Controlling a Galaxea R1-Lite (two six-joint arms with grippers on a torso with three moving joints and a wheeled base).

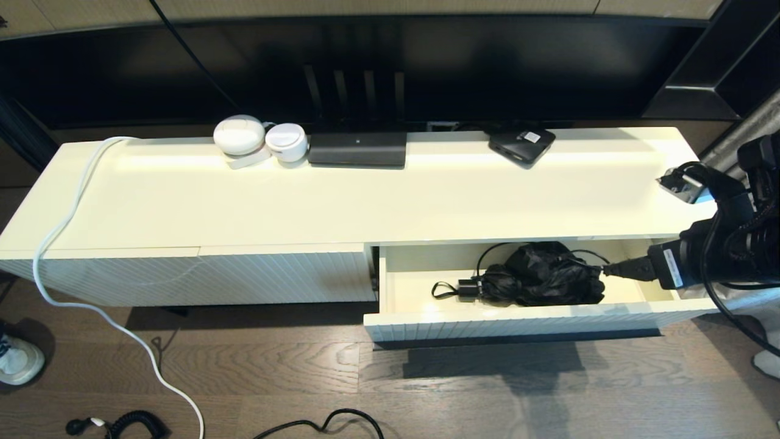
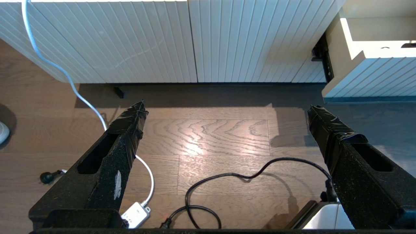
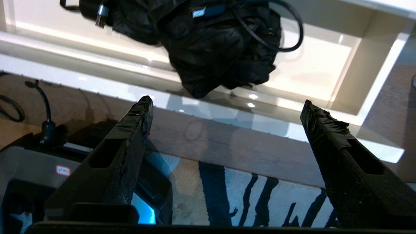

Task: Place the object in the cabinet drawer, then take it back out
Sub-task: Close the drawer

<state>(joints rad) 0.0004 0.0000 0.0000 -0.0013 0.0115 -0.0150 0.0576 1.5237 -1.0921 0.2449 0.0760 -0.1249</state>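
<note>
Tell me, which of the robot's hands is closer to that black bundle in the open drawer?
The right hand. It hangs open at the drawer's right end, beside the black bundle without touching it. The left hand hovers open over the floor, facing the closed cabinet front.

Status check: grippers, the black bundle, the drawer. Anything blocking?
Right gripper open, empty, beside the drawer's right end. Left gripper open, parked low over floor. Black bundle lying inside the open cabinet drawer, released. Nothing in the way.

folded umbrella (image 1: 542,274) in the open cabinet drawer (image 1: 518,320), router (image 1: 357,148) on the cabinet top (image 1: 426,201) behind
</note>
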